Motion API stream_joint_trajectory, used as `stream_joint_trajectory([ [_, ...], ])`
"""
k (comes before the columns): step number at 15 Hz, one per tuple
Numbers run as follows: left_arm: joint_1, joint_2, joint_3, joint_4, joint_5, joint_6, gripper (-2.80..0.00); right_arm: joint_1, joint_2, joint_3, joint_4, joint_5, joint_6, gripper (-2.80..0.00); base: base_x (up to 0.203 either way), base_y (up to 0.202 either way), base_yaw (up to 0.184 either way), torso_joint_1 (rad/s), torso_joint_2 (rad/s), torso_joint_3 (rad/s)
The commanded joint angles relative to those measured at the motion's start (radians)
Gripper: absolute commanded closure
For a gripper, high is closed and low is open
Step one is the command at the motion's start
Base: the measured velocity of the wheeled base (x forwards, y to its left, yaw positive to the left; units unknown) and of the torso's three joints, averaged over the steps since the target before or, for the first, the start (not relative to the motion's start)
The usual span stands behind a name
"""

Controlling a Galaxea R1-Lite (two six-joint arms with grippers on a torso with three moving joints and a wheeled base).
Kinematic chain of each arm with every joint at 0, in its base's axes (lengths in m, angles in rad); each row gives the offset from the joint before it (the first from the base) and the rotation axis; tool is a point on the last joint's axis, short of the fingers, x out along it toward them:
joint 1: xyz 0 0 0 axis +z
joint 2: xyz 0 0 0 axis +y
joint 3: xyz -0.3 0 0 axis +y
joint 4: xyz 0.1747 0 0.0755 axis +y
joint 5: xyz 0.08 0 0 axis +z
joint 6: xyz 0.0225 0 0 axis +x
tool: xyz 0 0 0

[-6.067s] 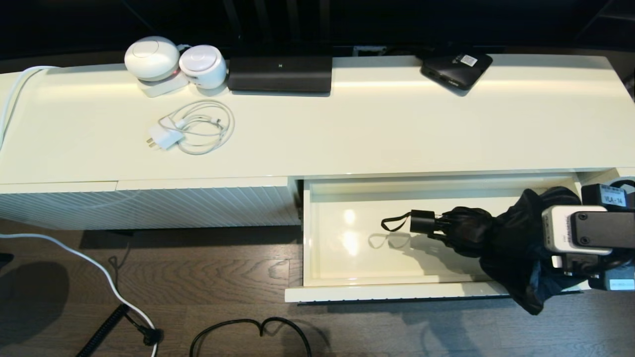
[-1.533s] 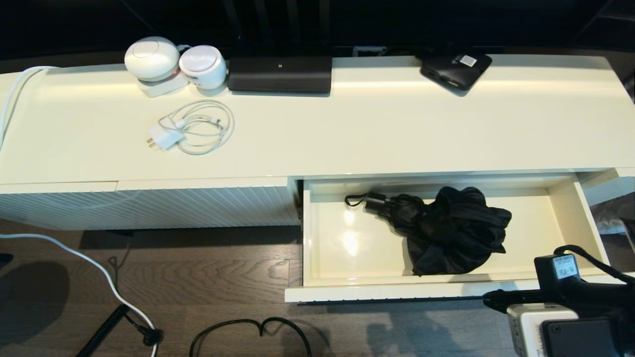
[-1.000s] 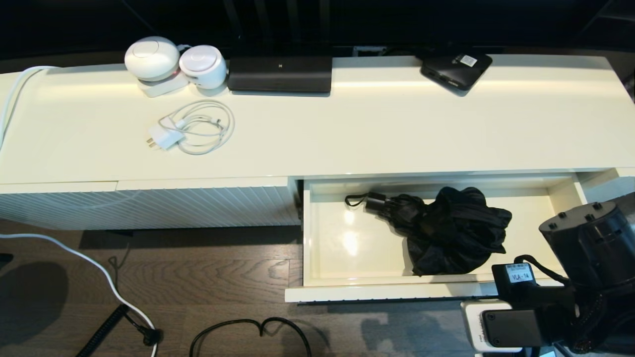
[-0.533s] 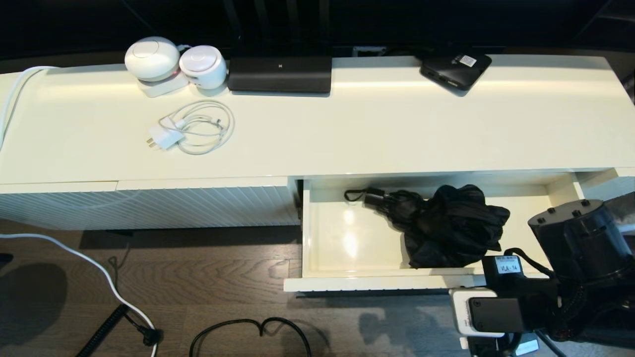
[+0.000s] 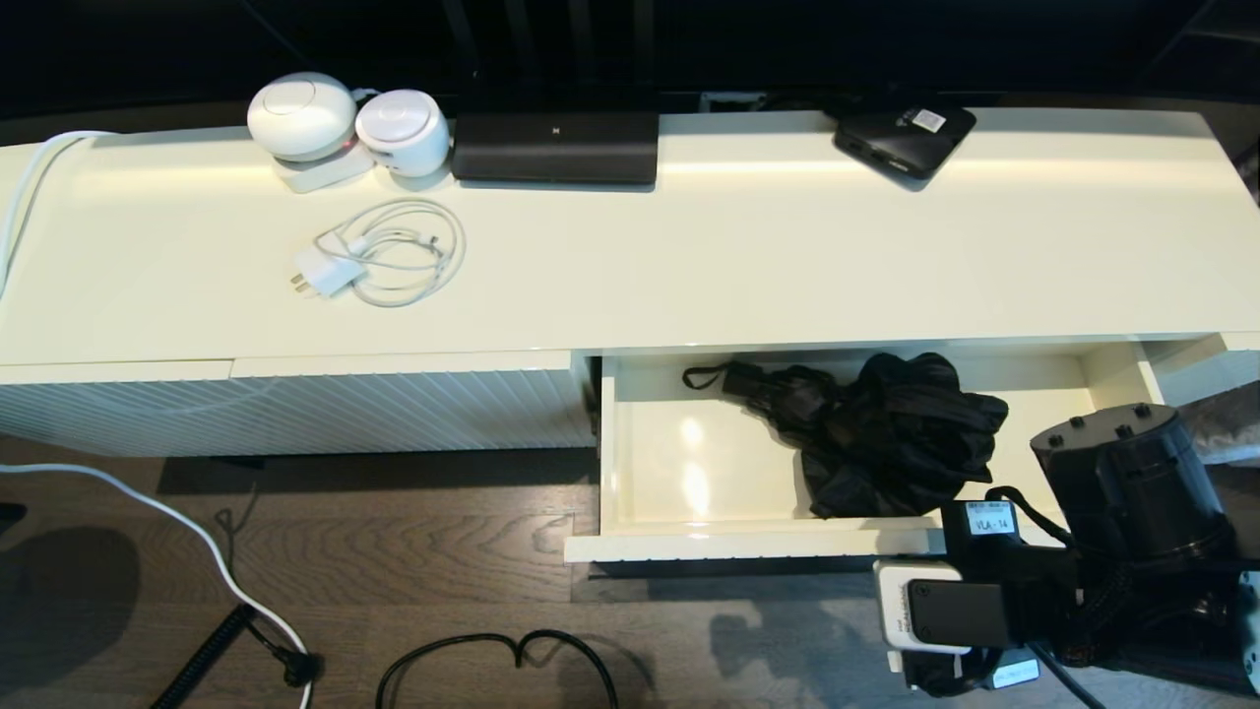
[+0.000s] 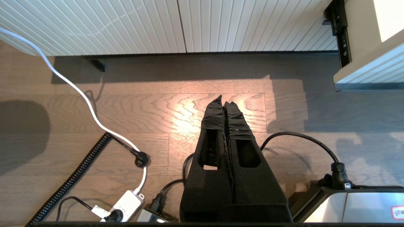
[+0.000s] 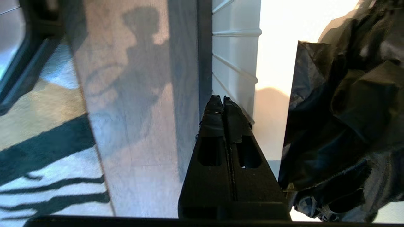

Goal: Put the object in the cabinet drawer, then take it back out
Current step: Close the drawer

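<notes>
Right wrist view alone: right gripper (image 7: 223,100) fingers pressed together, empty, at drawer (image 7: 235,63) front.

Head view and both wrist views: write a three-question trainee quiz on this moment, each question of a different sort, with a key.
1. True or false: the umbrella lies inside the open drawer.
2. Multiple choice: the right end effector is A) shut on the umbrella, B) shut and empty, at the drawer's ribbed front, C) wide open above the cabinet top.
3. Fill in: the left end effector hangs shut above the wooden ____.

Key: 1 true. 2 B. 3 floor.
</notes>
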Motion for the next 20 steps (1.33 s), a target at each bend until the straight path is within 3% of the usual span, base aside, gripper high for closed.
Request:
stream_joint_trajectory([
  [1,0.0,-0.002,0.0,0.0,0.0,0.001,0.0,0.0,-0.001,-0.002,-0.038,0.0,-0.008,0.0,0.0,0.0,0.0,0.0,0.0,0.0],
  [6,0.0,-0.002,0.0,0.0,0.0,-0.001,0.0,-0.018,-0.037,-0.001,-0.095,-0.032,-0.014,0.0,0.0,0.0,0.0,0.0,0.0,0.0],
  [13,0.0,0.0,0.0,0.0,0.0,-0.001,0.0,-0.029,-0.088,0.05,-0.216,-0.096,-0.108,0.0,0.0,0.0,0.0,0.0,0.0,0.0],
  [20,0.0,-0.001,0.0,0.0,0.0,0.0,0.0,-0.029,-0.121,0.084,-0.247,-0.119,-0.111,0.0,0.0,0.0,0.0,0.0,0.0,0.0],
])
